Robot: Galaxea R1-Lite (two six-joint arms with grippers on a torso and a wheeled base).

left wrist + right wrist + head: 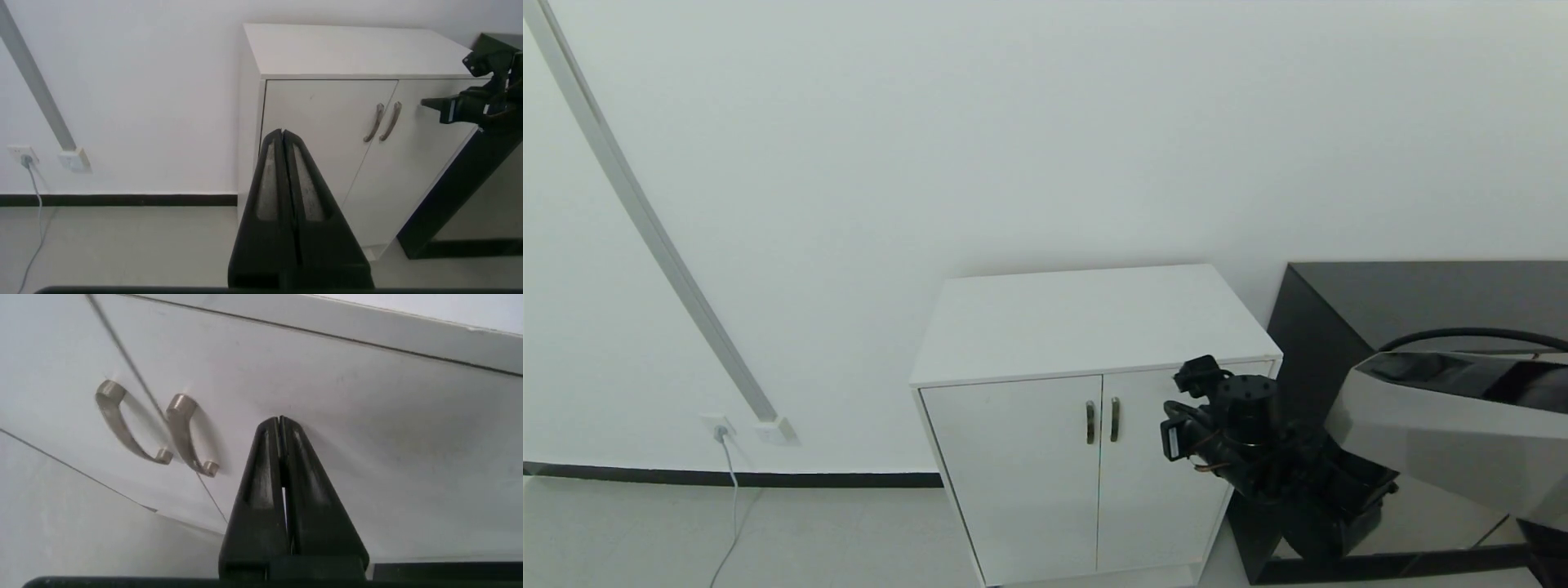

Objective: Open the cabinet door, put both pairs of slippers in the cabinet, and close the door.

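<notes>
White cabinet doors (1013, 474) closed, right gripper (280, 421) and left gripper (283, 133) both pinched together

Left arm: black two-finger left gripper (283, 135) is closed, fingers pressed flat together, nothing held, pointing forward and roughly level. Right arm: black two-finger right gripper (281, 423) is also closed and empty, tips touching, with a thin slit between the fingers lower down. The silver-grey right forearm (1445, 425) comes in from the right and ends in the black cylindrical right wrist (1245, 404). The right gripper sits ahead and to the right of the left one, well apart.
</notes>
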